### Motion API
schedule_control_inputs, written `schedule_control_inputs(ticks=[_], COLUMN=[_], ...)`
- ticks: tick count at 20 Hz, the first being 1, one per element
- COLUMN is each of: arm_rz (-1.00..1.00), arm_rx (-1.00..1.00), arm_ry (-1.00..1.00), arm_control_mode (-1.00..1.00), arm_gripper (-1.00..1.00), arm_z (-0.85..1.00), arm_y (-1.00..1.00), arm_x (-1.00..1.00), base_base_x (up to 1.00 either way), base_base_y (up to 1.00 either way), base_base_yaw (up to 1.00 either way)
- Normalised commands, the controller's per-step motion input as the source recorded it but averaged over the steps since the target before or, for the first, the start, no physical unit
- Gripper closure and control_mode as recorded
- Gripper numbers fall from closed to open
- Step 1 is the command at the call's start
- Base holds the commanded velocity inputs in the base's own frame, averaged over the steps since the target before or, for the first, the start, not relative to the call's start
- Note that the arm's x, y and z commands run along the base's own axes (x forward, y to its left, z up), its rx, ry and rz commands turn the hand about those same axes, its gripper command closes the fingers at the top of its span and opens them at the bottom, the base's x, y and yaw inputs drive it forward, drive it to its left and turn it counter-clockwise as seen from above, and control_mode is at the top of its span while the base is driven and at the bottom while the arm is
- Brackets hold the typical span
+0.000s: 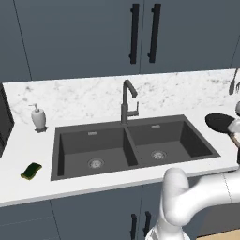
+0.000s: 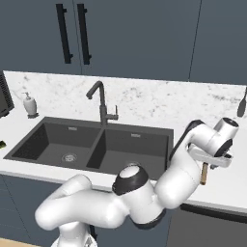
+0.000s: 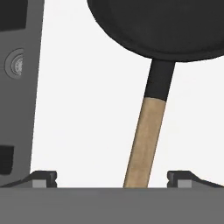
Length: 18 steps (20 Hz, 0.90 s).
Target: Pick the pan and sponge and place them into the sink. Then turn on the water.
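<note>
The gripper (image 3: 112, 177) hangs wide open over the pan (image 3: 162, 26), one fingertip on each side of its wooden handle (image 3: 144, 144) and neither touching. The pan bowl lies at twelve o'clock from the fingers; the sink (image 3: 17, 87) is at nine. A sound grasp likely means dropping straight down, keeping the handle centred, then closing. The pan sits on the white counter (image 1: 28, 154) right of the sink; the sponge (image 1: 31, 171) lies left of it.

At centre left the dark sink (image 2: 91, 144) sits in the white desk (image 2: 212, 190), its faucet (image 2: 101, 103) behind, a soap dispenser (image 2: 30, 104) upper left, the white arm's wrist at right.
</note>
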Motion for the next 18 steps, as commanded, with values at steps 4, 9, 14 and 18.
schedule_control_inputs(ticks=[4, 9, 14, 18], arm_rz=[0.02, 0.0, 0.0, 0.02], arm_rx=[0.0, 0.0, 0.0, -0.02], arm_ry=[-0.05, -0.06, -0.09, -0.07], arm_control_mode=[-1.0, -1.0, -1.0, -1.0], arm_gripper=[-1.0, -1.0, 1.0, 1.0], arm_z=[-0.47, -0.49, -0.79, -0.72], arm_y=[-0.16, -0.39, -0.09, 0.14], arm_x=[0.29, 0.26, 0.41, 0.3], base_base_x=[0.0, 0.0, 0.0, 0.0], base_base_y=[0.0, 0.0, 0.0, 0.0], base_base_yaw=[0.0, 0.0, 0.0, 0.0])
